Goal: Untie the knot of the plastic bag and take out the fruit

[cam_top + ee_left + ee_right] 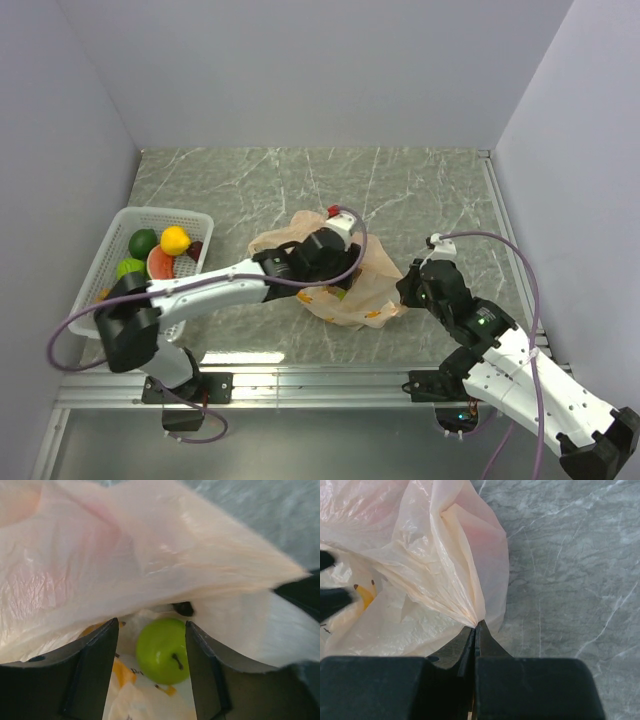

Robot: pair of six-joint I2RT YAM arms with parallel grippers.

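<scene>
A: Left gripper [151, 672]?

B: Jaws spread wide inside the plastic bag [352, 280] mouth, green apple [162, 650] between the 2 fingers (not clamped).

A: Right gripper [476, 626]?

B: Pinched closed on a gathered bag edge, right side. Bag sits mid-table [420, 190]. Basket [112, 240] far left holds other fruit.
</scene>
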